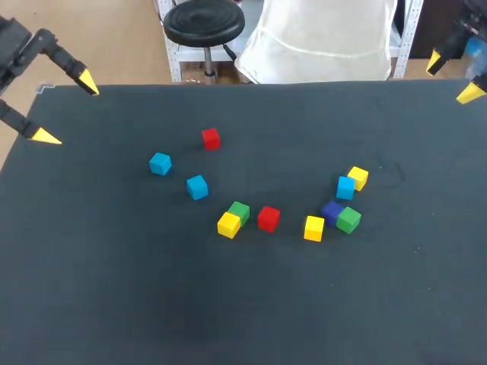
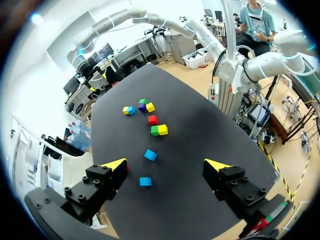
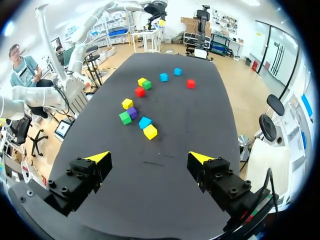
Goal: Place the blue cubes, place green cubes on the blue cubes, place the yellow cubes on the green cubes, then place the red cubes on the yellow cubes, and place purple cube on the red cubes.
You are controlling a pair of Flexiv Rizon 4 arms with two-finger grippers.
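As left hand (image 1: 68, 109) gapes, nearest blue cube (image 1: 160, 163) well ahead

The head view looks down over the table (image 1: 243, 319). The wrist views, from opposite ends, share the cubes (image 2: 152, 120) far ahead of their fingers (image 2: 115, 164).

purple cube (image 1: 331, 207): partly covered by green cube (image 1: 349, 220) touching its near right side.
left arm (image 1: 19, 47): cut off beyond worktop's (image 1: 152, 304) far left corner.
right arm (image 1: 464, 34): cut off beyond far right corner.
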